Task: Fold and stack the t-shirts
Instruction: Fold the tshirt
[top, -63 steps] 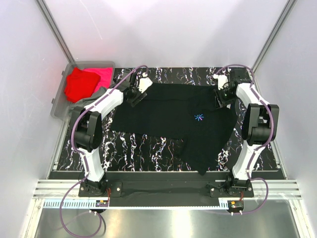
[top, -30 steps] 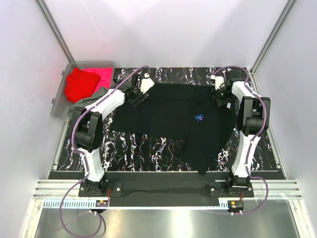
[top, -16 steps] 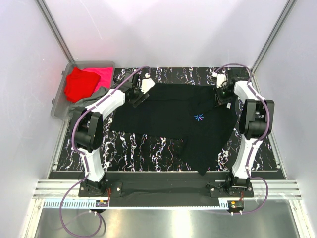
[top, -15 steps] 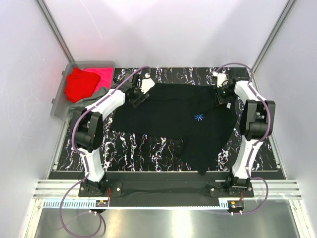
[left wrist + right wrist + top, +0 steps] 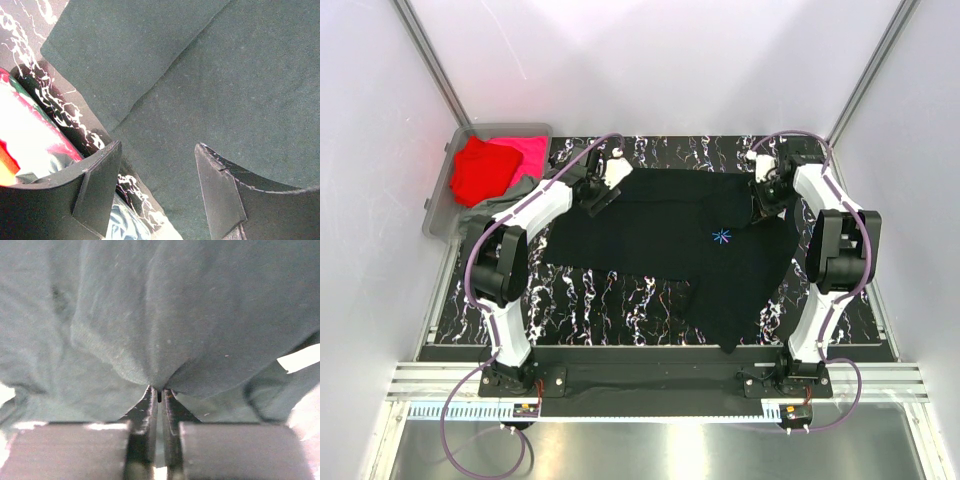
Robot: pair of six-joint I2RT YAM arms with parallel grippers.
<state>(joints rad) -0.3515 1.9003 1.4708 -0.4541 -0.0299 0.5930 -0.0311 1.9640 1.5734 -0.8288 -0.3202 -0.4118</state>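
Note:
A black t-shirt point(image 5: 670, 235) with a tiny blue starburst print point(image 5: 721, 237) lies spread on the marbled black table. My left gripper point(image 5: 597, 196) is open over its far left corner; in the left wrist view its fingers point(image 5: 100, 185) straddle the shirt's edge and sleeve point(image 5: 200, 95). My right gripper point(image 5: 763, 207) is shut on a pinch of the black t-shirt's far right corner point(image 5: 160, 340). Red point(image 5: 480, 168) and magenta-pink point(image 5: 527, 152) t-shirts lie in the bin, with a grey-green one point(image 5: 525, 184) at its edge.
A grey plastic bin point(image 5: 438, 208) stands at the far left, beside the table. The marbled table top point(image 5: 620, 295) shows bare in front of the shirt. White walls close in the back and sides.
My right gripper has shifted slightly toward the shirt's middle with the corner pinched. The left gripper has stayed almost in place at the far left corner.

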